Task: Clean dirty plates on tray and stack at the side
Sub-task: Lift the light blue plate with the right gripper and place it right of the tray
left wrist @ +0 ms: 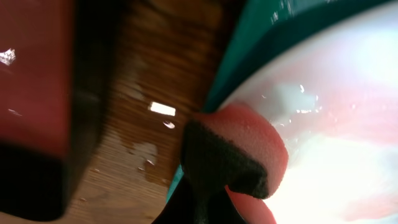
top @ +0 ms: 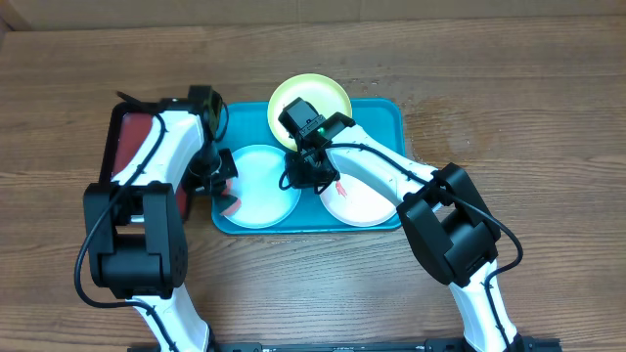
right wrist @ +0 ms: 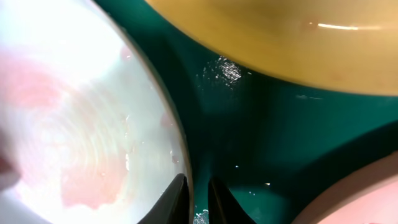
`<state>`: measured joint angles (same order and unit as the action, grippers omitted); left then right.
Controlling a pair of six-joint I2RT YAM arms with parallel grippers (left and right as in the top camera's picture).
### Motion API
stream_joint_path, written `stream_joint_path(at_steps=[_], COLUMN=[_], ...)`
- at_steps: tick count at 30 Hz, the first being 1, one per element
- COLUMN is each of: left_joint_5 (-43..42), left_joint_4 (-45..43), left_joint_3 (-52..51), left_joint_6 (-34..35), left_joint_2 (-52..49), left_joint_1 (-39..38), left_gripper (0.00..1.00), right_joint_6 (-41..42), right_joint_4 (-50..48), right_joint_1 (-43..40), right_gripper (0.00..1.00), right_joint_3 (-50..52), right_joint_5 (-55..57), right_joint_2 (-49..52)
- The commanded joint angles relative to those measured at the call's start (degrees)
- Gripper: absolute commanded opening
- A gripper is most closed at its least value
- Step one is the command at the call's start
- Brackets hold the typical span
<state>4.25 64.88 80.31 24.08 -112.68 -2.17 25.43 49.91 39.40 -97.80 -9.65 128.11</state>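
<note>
The turquoise tray holds three plates. The yellow-green plate lies at the back, the mint-blue plate at front left, and the white plate with red smears at front right. My left gripper is shut on a red and black sponge, which is moving over the mint-blue plate's left edge. My right gripper straddles the mint-blue plate's right rim, one finger inside and one outside, closing on it. The yellow-green plate and the white plate show at the frame edges.
A dark-red tray with a black rim stands left of the turquoise tray, under my left arm, and shows in the left wrist view. Wet spots lie on the wood tabletop between the trays. Bare tabletop extends right of the tray.
</note>
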Motion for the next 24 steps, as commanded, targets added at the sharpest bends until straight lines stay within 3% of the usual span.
stream_joint_path(at_steps=[1, 4, 8, 16, 19, 24], left_joint_5=[5.2, 5.4, 5.4, 5.4, 4.9, 4.7], left_joint_4=[0.4, 3.3, 6.2, 7.2, 7.2, 6.0], left_joint_3=[5.3, 12.7, 22.9, 24.7, 23.6, 22.9], left_joint_6=[1.2, 1.2, 1.3, 1.3, 1.6, 1.9], left_joint_2=[-0.4, -0.4, -0.3, -0.5, -0.5, -0.5], left_joint_1=[0.3, 0.6, 2.7, 9.6, 13.0, 18.8], left_gripper=[0.04, 0.04, 0.04, 0.04, 0.05, 0.04], right_joint_6=[-0.1, -0.3, -2.0, -7.7, -14.6, -22.1], right_joint_4=[-1.0, -2.3, -1.4, 1.0, 2.5, 3.7], right_joint_1=[-0.1, -0.1, -0.1, 0.2, 1.3, 6.8], right_gripper=[0.1, 0.04, 0.04, 0.04, 0.04, 0.04], right_joint_3=[0.1, -0.1, -2.6, -9.5, -12.2, -13.1], right_joint_5=[0.0, -0.7, -1.0, 3.9, 11.8, 40.6], right_joint_2=[0.1, 0.1, -0.7, -5.7, -7.2, -8.5])
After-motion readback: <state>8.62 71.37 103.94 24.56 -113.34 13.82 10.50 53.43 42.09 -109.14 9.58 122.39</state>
